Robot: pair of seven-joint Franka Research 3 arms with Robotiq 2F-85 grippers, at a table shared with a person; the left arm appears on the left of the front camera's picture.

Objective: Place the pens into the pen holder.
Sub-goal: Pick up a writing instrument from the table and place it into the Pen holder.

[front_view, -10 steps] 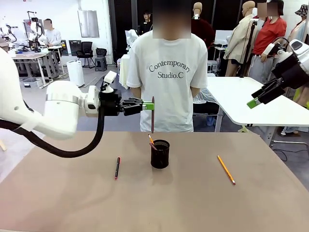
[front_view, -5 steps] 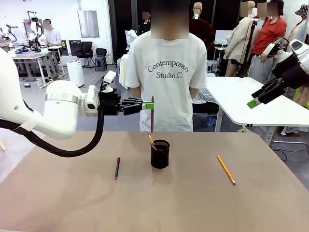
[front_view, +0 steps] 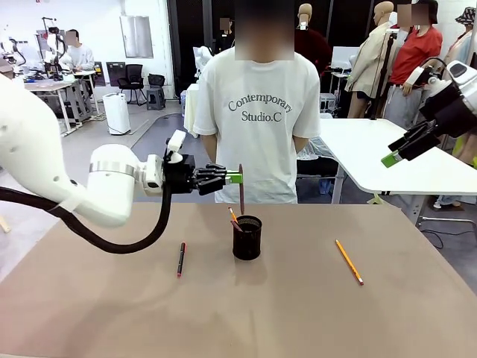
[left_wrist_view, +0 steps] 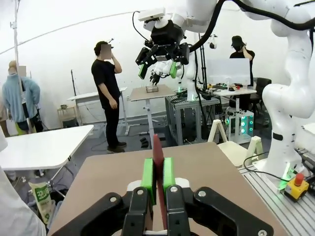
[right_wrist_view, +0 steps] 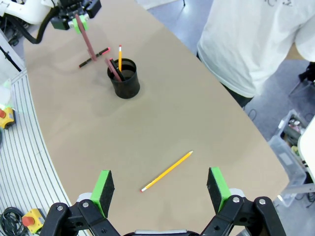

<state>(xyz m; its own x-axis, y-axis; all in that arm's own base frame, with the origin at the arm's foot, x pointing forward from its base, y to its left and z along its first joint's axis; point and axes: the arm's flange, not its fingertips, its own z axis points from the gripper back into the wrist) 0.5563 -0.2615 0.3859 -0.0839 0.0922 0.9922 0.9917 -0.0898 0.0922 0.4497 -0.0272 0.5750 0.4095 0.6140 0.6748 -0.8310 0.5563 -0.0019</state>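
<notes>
The pens first: a reddish-pink pen [front_view: 241, 190] hangs upright from the left claw [front_view: 235, 177], which is clamped tight on its upper end. Directly below that claw's tips stands the black mesh holder [front_view: 247, 239] (the pen's tip seems to be just above its rim, though depth is hard to judge). A yellow pencil [front_view: 233, 217] and another reddish stick [right_wrist_view: 113, 69] lean inside it. A black pen with red ends [front_view: 180, 259] lies on the table [front_view: 112, 313] below the claw's wrist. The right claw [front_view: 391, 158] is raised, its jaws wide apart and empty, with a second yellow pencil [right_wrist_view: 167, 171] lying beneath it. The T-shirt [front_view: 261, 142] of the person beyond the left claw reads "Contemporary Studio.C".
</notes>
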